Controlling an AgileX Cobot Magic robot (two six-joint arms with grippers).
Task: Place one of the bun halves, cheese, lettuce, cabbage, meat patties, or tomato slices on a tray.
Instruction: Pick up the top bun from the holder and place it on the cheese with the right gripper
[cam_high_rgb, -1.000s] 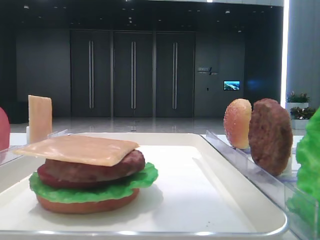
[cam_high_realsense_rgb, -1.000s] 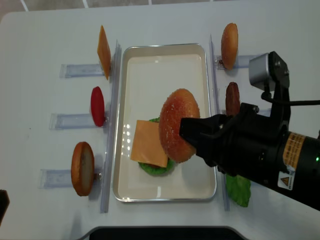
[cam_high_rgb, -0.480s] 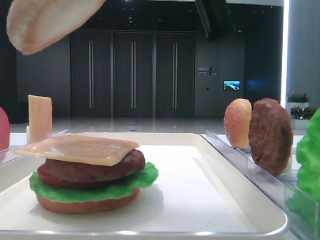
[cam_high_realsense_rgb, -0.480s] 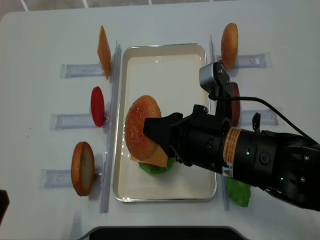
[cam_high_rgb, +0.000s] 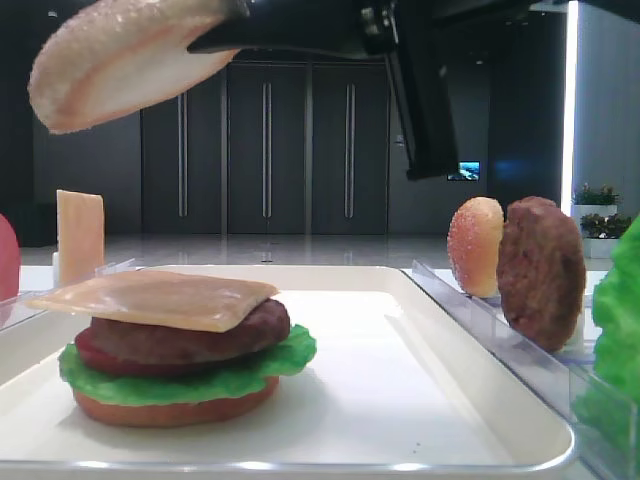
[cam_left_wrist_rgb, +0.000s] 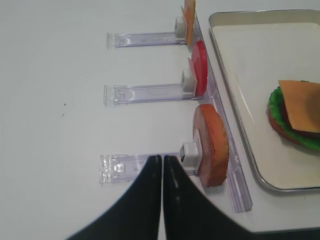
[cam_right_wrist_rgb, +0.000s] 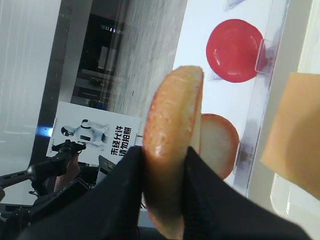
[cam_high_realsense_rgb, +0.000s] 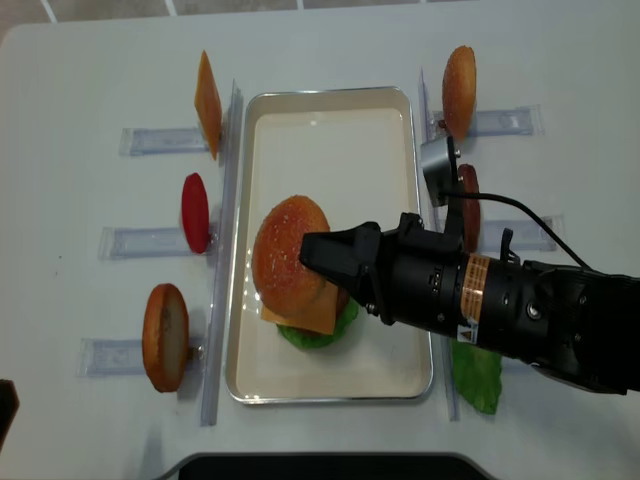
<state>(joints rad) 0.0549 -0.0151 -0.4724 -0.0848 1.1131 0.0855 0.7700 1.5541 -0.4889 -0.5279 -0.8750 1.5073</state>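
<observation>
Low view: at tray (cam_high_rgb: 520, 415) level, close, facing along it towards dark doors.
Overhead view: straight down on the bench (cam_high_realsense_rgb: 80, 80), whole layout.
Right wrist: looks along its end effector (cam_right_wrist_rgb: 162, 165), very near.
Left wrist: angled down at clear rack strips (cam_left_wrist_rgb: 145, 92).
Shared: the tray appears in both exterior views.

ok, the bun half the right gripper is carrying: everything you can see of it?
The bun half is a domed top with a golden-brown, finely speckled crust and a pale flat cut face. The right gripper is shut on it, black fingers pinching crust and cut face. It hangs tilted in the air above the stacked burger's cheese on the tray, touching nothing else.
</observation>
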